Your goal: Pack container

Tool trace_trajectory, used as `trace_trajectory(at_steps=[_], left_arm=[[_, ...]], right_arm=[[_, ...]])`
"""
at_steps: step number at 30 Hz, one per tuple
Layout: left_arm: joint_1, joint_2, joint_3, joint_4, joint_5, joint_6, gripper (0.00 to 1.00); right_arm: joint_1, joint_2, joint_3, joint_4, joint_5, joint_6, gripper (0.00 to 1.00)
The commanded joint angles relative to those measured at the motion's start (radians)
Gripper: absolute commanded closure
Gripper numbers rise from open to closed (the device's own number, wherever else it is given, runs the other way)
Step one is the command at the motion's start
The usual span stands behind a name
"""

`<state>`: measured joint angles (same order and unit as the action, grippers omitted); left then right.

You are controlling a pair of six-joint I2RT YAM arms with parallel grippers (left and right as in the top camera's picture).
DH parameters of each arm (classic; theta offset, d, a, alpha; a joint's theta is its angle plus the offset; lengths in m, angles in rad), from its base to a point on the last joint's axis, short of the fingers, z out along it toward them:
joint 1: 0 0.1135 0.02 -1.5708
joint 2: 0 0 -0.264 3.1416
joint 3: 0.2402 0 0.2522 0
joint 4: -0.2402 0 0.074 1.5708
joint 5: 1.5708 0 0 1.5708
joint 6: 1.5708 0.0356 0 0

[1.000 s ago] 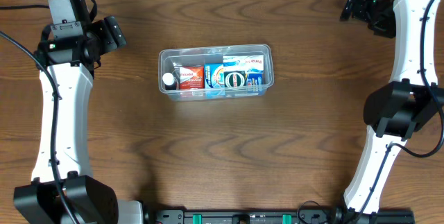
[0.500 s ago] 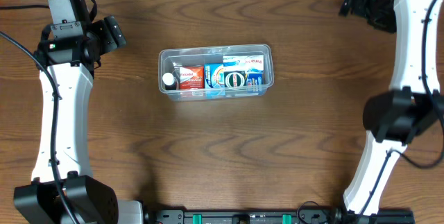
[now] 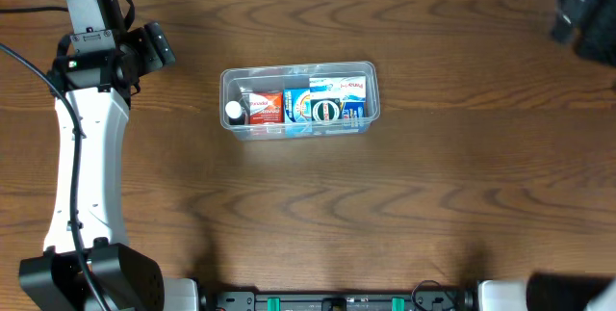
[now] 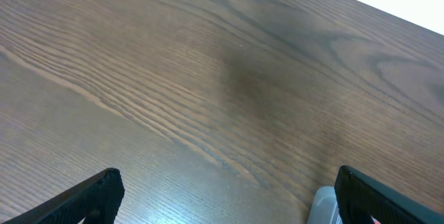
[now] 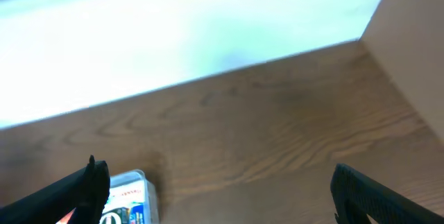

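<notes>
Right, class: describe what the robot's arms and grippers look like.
The left arm has rounded white links, black joints and a thin black cable trailing from it. The left gripper and right gripper have black, blunt-tipped fingers. Of the right arm, the overhead view shows only a dark, blurred gripper and some white and black parts at the bottom edge.

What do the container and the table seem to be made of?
Container: clear, glossy plastic by the look; packages show through its walls.
Table: wood or a wood-look laminate, brown, fairly matte; long grain lines run across it.
</notes>
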<state>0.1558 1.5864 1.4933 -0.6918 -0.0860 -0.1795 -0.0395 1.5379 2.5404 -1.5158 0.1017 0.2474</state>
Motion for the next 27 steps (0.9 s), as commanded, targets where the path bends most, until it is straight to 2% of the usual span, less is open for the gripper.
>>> trace_trajectory(at_steps=[1,6,12,20,27], left_arm=[[0.003,-0.004,0.018,0.001,-0.012,0.006,0.02],[0.003,-0.004,0.018,0.001,-0.012,0.006,0.02],[0.003,-0.004,0.018,0.001,-0.012,0.006,0.02],[0.003,-0.004,0.018,0.001,-0.012,0.006,0.02],[0.003,-0.004,0.018,0.001,-0.011,0.006,0.02]], right_arm=[[0.007,-0.080,-0.008,-0.010,0.022,-0.002,0.01],[0.007,-0.254,-0.114,0.000,0.022,0.045,0.01],[-0.030,-0.494,-0.432,0.080,0.022,0.195,0.01],[-0.060,-0.793,-1.036,0.416,0.022,0.208,0.01],[-0.060,-0.976,-1.555,0.838,0.022,0.208,0.01]])
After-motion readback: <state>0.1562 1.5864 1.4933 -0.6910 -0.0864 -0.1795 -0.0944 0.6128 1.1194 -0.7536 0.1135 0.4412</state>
